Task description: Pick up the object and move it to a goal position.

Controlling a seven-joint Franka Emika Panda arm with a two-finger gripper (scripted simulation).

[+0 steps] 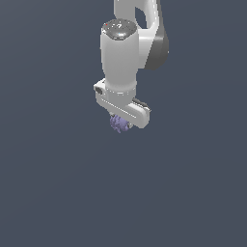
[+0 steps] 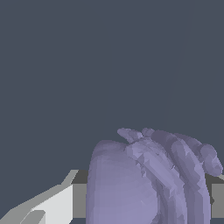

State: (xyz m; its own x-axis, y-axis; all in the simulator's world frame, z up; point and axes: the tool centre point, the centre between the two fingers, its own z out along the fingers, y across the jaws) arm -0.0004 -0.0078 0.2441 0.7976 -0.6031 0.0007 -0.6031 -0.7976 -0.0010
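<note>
The object (image 1: pixel 118 124) is a small lumpy lavender-purple blob tucked just under the white gripper (image 1: pixel 120 121) in the middle of the exterior view. The white arm comes down from the top of that view and the hand covers most of the blob. In the wrist view the object (image 2: pixel 148 179) looms large and ridged, sitting between the fingers (image 2: pixel 52 203), with the gripper (image 2: pixel 144 201) shut on it. The fingertips themselves are only partly hidden behind the blob. It seems to hang above the dark surface, though no shadow or contact shows.
A plain dark blue-grey ground (image 1: pixel 58 193) fills both views around the arm. No other object, container or edge shows.
</note>
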